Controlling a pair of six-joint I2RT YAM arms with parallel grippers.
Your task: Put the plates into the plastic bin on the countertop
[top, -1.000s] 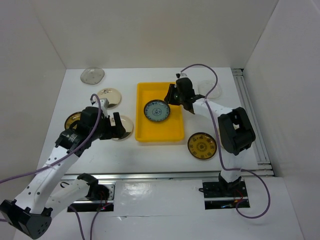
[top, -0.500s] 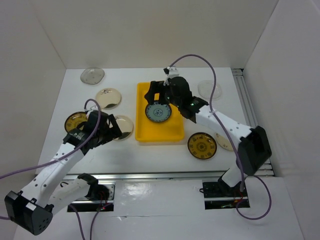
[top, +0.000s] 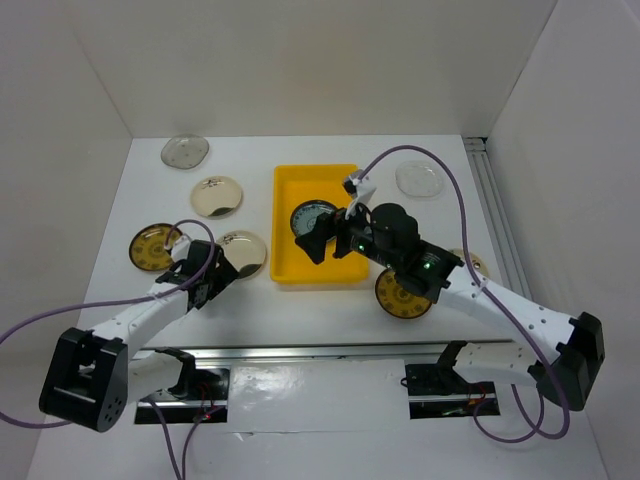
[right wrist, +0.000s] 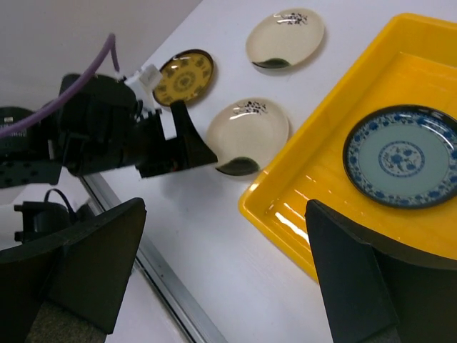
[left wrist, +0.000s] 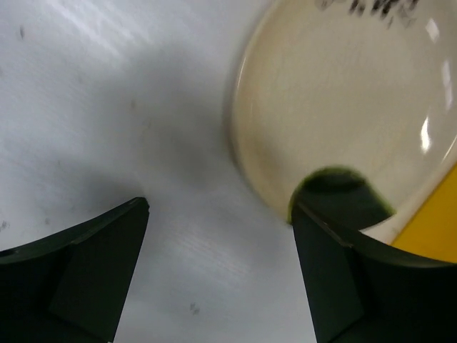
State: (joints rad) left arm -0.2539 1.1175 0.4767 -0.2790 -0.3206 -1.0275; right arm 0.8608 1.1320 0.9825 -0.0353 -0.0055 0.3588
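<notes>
Left gripper [left wrist: 214, 275]: we see the jaws spread wide with nothing between them, low over the countertop [left wrist: 107, 107]. One finger [left wrist: 343, 286] is at the rim of the near cream plate [left wrist: 350, 107] — we cannot tell whether it touches.
Right gripper [right wrist: 221, 286]: jaws spread and empty, hanging above the near part of the plastic bin [top: 287, 195].
Plastic bin: yellow, in the middle of the countertop; we count one plate in it.
Blue plate [right wrist: 400, 156]: lies flat on the bin floor.
Near cream plate: on the countertop just left of the bin, outside it.
Plates outside the bin: far cream plate [top: 217, 195], left dark plate [top: 152, 247], right dark plate [top: 398, 300] — partly under the right arm — left glass plate [top: 185, 151], right glass plate [top: 420, 178].
</notes>
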